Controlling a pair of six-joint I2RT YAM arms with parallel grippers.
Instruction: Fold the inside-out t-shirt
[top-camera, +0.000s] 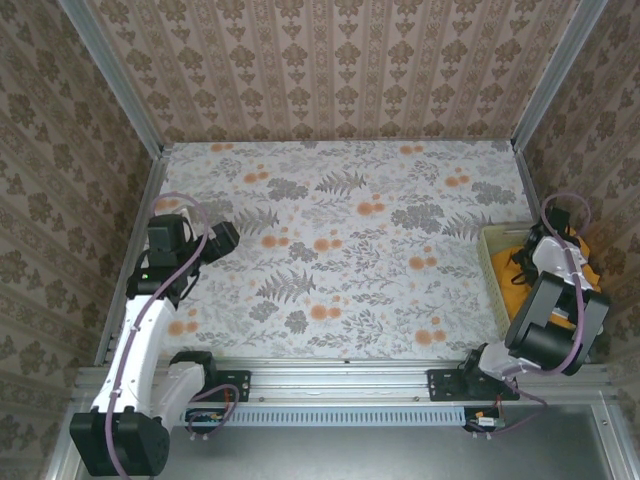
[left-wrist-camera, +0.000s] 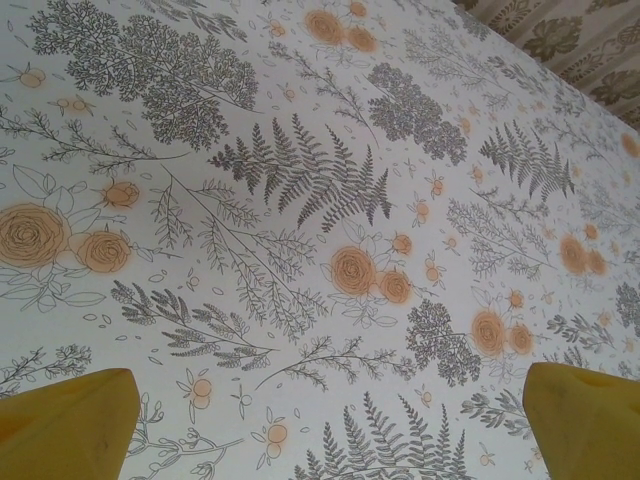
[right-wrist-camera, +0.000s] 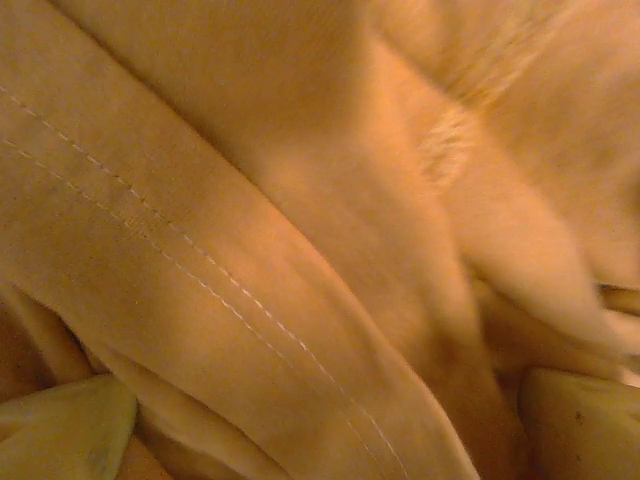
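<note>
Where basket (top-camera: 489, 270) holds t-shirt (right-wrist-camera: 250, 250), right hand (right-wrist-camera: 320, 428) inside

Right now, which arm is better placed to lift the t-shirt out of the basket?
Right. The right claw is open down in the basket, against the t-shirt; the left claw hangs open over the table, far off.

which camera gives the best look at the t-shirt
Right wrist: the t-shirt is close up there, its orange cloth and stitched hem plain, if blurred. Top external gives just an orange patch in the basket, partly behind the right arm.
</note>
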